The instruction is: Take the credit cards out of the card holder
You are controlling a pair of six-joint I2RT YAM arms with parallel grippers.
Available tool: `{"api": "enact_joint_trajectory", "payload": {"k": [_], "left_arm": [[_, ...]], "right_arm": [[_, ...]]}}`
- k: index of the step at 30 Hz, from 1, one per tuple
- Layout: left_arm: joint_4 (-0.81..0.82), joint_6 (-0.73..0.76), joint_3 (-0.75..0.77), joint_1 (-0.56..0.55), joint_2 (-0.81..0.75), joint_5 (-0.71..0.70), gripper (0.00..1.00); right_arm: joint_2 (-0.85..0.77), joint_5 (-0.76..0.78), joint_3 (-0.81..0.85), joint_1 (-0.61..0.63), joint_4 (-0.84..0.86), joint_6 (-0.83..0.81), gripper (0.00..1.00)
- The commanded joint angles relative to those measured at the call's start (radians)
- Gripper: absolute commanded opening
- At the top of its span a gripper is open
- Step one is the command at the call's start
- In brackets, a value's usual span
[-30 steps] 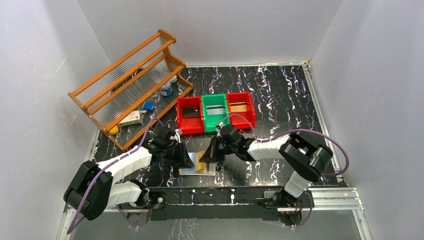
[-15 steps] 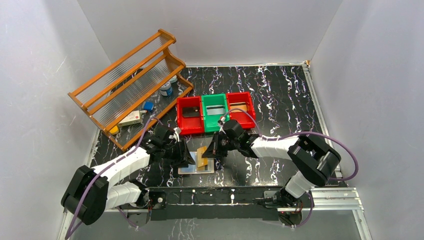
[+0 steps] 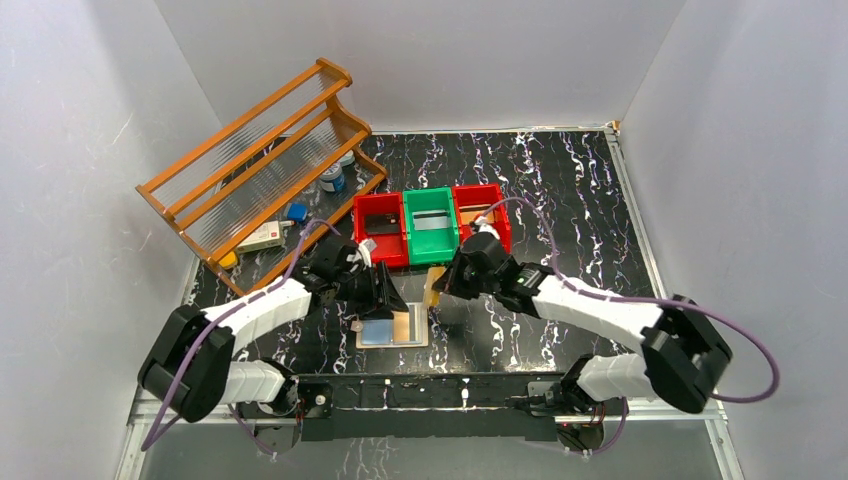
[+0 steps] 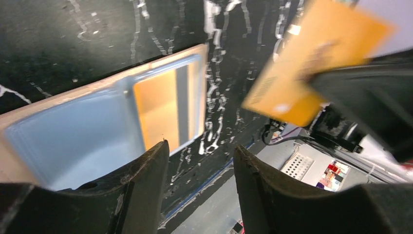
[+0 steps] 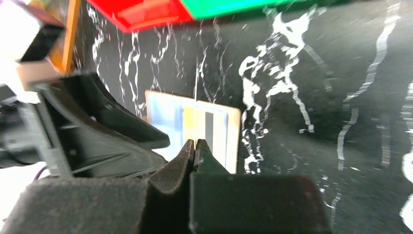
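The card holder [image 3: 378, 331] lies open and flat near the front edge, pale blue sleeves up. One orange-gold credit card [image 4: 163, 109] sits in its right sleeve. My right gripper [image 3: 440, 290] is shut on another orange-gold credit card [image 4: 311, 63], which hangs clear above and to the right of the holder. In the right wrist view that card [image 5: 196, 97] shows edge-on as a thin line above the closed jaws. My left gripper [image 4: 199, 161] is open just over the holder's left half, holding nothing.
Three bins stand in a row behind the holder: a red bin [image 3: 380, 230] with a dark card, a green bin [image 3: 431, 222] with a grey card, a red bin [image 3: 481, 215] with an orange card. A wooden rack [image 3: 260, 170] leans at the back left over small items.
The right gripper has pulled the orange-gold card out of the holder and lifted it up and right. The left gripper has opened and let go; the holder now lies flat.
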Motion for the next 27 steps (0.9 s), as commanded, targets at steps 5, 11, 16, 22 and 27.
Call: {"api": "enact_joint_trajectory", "payload": {"k": [5, 11, 16, 22, 27], "left_arm": [[-0.188, 0.15, 0.025, -0.003, 0.08, -0.122, 0.49], [-0.231, 0.177, 0.044, -0.003, 0.136, -0.149, 0.47], [-0.299, 0.2, 0.084, -0.003, 0.071, -0.185, 0.47], [-0.406, 0.293, 0.196, -0.003, -0.091, -0.297, 0.56], [-0.426, 0.357, 0.214, 0.0, -0.196, -0.447, 0.75]], "right_arm": [[-0.213, 0.385, 0.039, -0.021, -0.123, -0.152, 0.0], [-0.265, 0.519, 0.071, -0.028, -0.131, -0.313, 0.0], [-0.269, 0.573, 0.098, -0.029, -0.146, -0.451, 0.0], [-0.267, 0.528, 0.133, -0.031, -0.132, -0.706, 0.0], [-0.228, 0.543, 0.162, -0.048, -0.166, -0.826, 0.0]]}}
